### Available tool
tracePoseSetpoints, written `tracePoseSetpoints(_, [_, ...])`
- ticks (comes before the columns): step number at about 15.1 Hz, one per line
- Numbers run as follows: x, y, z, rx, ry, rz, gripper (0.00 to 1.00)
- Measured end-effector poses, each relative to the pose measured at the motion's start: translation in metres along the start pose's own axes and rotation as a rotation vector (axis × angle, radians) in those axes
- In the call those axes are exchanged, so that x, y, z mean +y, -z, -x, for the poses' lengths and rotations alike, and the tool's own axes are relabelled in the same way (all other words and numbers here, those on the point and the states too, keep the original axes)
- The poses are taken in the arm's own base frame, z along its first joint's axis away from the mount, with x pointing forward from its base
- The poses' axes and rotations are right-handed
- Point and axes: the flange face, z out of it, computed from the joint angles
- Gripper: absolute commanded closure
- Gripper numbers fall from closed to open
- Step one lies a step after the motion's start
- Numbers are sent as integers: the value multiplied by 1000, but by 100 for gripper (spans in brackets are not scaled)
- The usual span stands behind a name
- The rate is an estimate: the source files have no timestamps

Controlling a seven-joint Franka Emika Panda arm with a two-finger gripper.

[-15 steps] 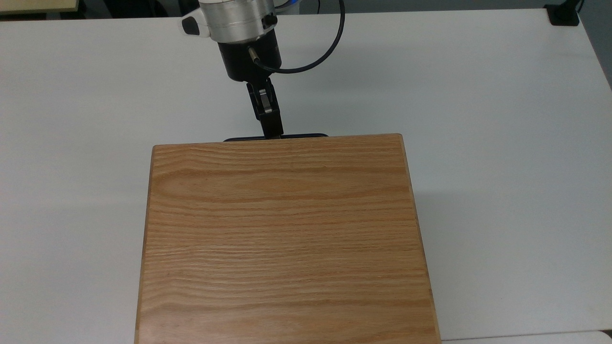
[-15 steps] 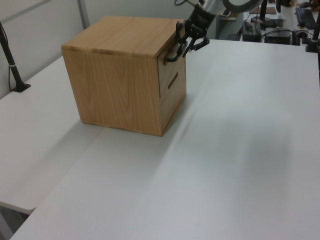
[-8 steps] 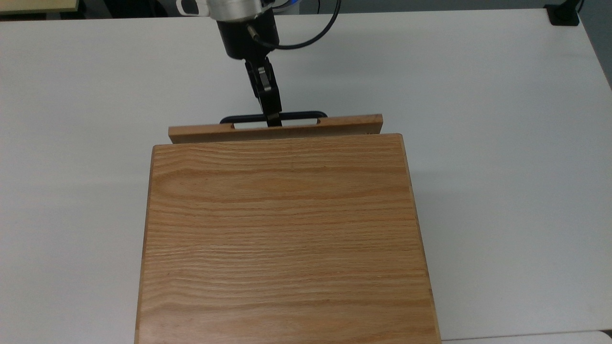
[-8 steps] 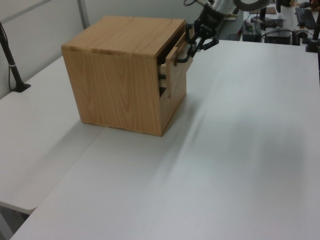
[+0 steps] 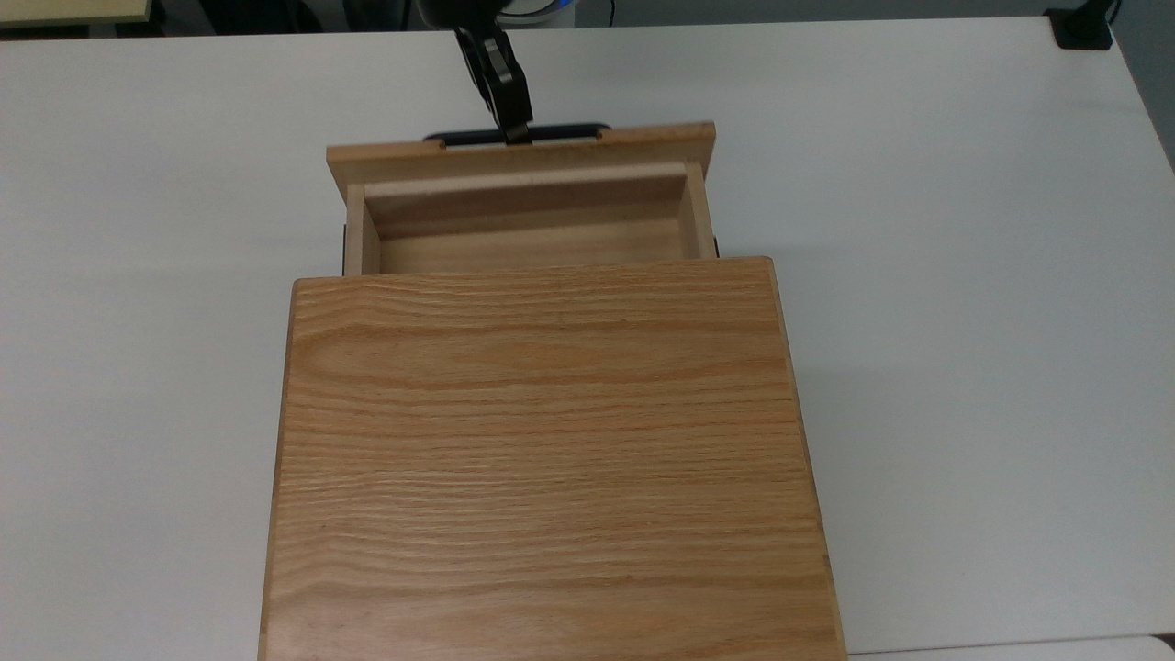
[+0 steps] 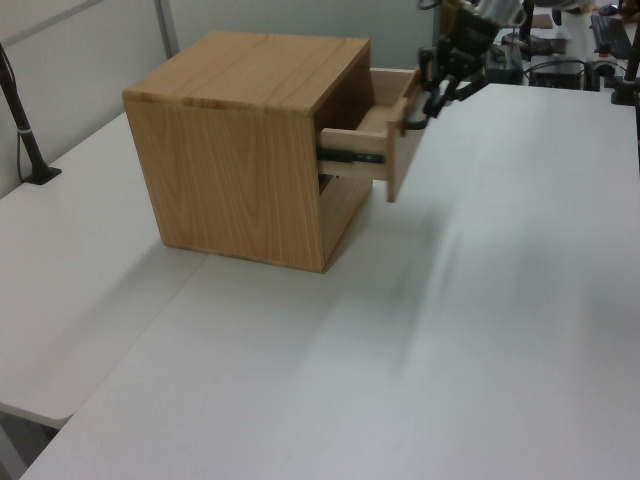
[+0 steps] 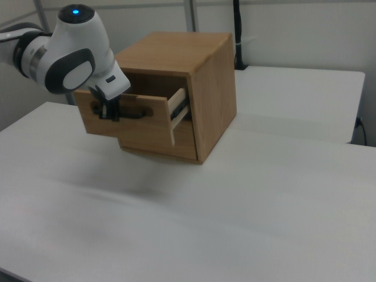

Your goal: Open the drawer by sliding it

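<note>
Gripper (image 5: 516, 131) clamped on the black handle (image 5: 477, 137), drawer (image 5: 523, 207) just behind it, pulled partway out of the cabinet (image 5: 542, 441), pale inside bare, white table (image 5: 964, 229) below

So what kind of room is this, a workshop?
More likely a robotics lab or office. A robot arm works at a wooden cabinet on plain white tables, with partition walls behind and other equipment at the back.
</note>
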Motion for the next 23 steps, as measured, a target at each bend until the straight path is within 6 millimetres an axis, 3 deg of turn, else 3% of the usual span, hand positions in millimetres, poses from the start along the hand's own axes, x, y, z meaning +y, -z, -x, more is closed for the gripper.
tracePoseSetpoints(7, [48, 27, -6, -104, 65, 90, 91])
tracePoseSetpoints(9, [53, 28, -5, -125, 74, 112, 82])
tracePoseSetpoints(10, [55, 28, -5, -134, 77, 121, 58])
tracePoseSetpoints(11, [57, 29, -5, -139, 83, 125, 1])
tracePoseSetpoints(14, [61, 29, -2, -162, 103, 148, 0])
tracePoseSetpoints(17, [60, 39, 20, -225, 284, 165, 0])
tracePoseSetpoints(23, [45, 92, 33, -221, 623, 220, 0])
